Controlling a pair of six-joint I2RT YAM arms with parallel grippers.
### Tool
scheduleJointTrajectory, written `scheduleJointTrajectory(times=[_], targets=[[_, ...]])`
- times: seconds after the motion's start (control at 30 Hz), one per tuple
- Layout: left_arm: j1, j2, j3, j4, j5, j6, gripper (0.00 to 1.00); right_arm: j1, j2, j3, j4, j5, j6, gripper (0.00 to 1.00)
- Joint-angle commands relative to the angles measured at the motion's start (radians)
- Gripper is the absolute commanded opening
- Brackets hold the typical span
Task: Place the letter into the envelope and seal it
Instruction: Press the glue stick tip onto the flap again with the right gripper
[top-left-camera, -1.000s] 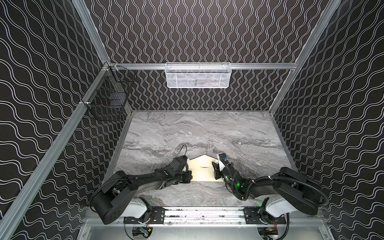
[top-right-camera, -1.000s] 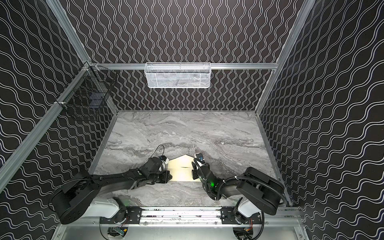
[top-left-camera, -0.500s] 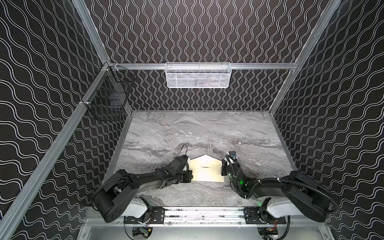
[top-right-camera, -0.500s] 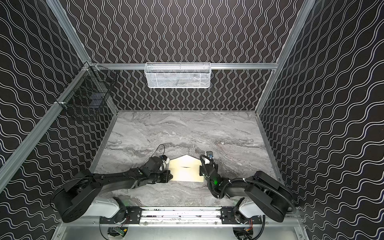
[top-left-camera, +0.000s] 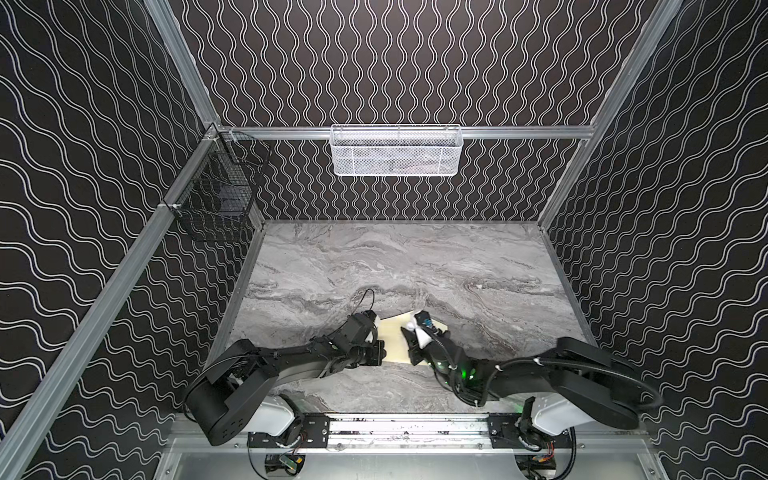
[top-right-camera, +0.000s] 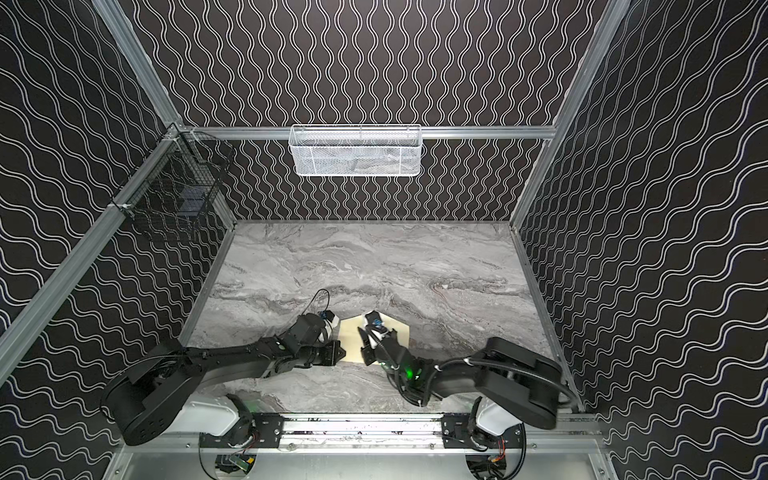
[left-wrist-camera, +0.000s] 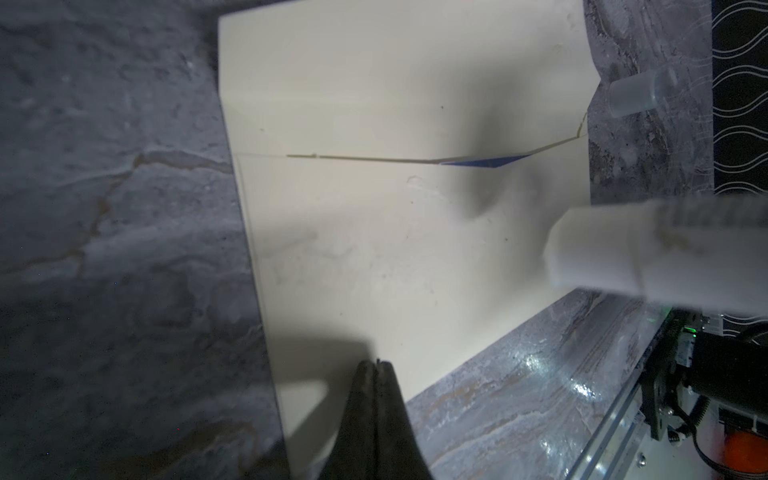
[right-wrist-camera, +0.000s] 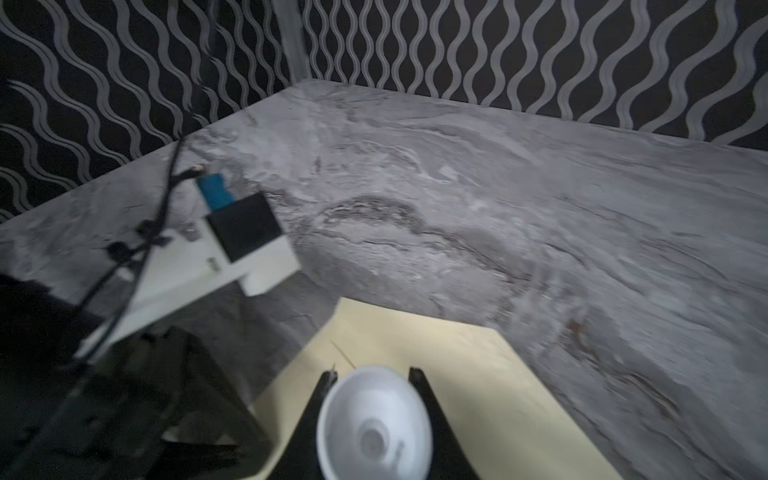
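The cream envelope (top-left-camera: 394, 341) (top-right-camera: 352, 341) lies flat near the table's front, between both arms, with its flap spread open toward the back. In the left wrist view a thin blue sliver of the letter (left-wrist-camera: 482, 162) shows in the mouth of the envelope (left-wrist-camera: 374, 249); the rest is hidden inside. My left gripper (top-left-camera: 379, 354) (left-wrist-camera: 376, 364) is shut and empty, its tips over the envelope's left edge. My right gripper (top-left-camera: 416, 343) (right-wrist-camera: 374, 374) is shut on a white cylinder (right-wrist-camera: 374, 424) (left-wrist-camera: 615, 257), which hangs over the right part of the envelope (right-wrist-camera: 457, 353).
A small translucent cap (left-wrist-camera: 631, 95) lies on the marble table (top-left-camera: 415, 266) just past the envelope's far right corner. A white mesh basket (top-left-camera: 396, 150) hangs on the back wall and a black wire basket (top-left-camera: 216, 195) on the left wall.
My right gripper swung right off the envelope, then came back left over it, still holding the white cylinder. The left arm and the envelope have stayed put.
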Motion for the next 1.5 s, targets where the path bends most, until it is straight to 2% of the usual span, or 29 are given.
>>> scheduleJointTrajectory(times=[0.0, 0.17, 0.37, 0.67, 1.2, 1.3, 1.4, 1.47], targets=[[0.000, -0.001, -0.012, -0.190, -0.055, 0.006, 0.00, 0.008, 0.081, 0.044, 0.124, -0.071, -0.044, 0.00], [0.000, 0.007, -0.013, -0.178, -0.051, 0.006, 0.00, 0.008, 0.165, 0.086, 0.064, -0.086, -0.033, 0.00], [0.000, -0.003, -0.012, -0.189, -0.057, 0.007, 0.00, 0.009, 0.220, 0.094, -0.013, 0.002, -0.080, 0.00], [0.000, 0.004, -0.008, -0.187, -0.058, 0.009, 0.00, -0.005, 0.225, 0.062, -0.042, 0.093, -0.109, 0.00], [0.000, 0.003, -0.010, -0.194, -0.063, 0.005, 0.00, -0.065, 0.159, -0.019, -0.056, 0.134, -0.117, 0.00], [0.000, 0.009, -0.010, -0.186, -0.060, 0.006, 0.00, -0.072, 0.112, -0.028, -0.038, 0.110, -0.115, 0.00], [0.000, 0.017, -0.007, -0.181, -0.056, 0.007, 0.00, -0.072, 0.001, -0.032, -0.022, 0.016, -0.099, 0.00], [0.000, 0.019, -0.007, -0.173, -0.051, 0.007, 0.00, -0.071, -0.037, -0.003, -0.075, -0.041, -0.072, 0.00]])
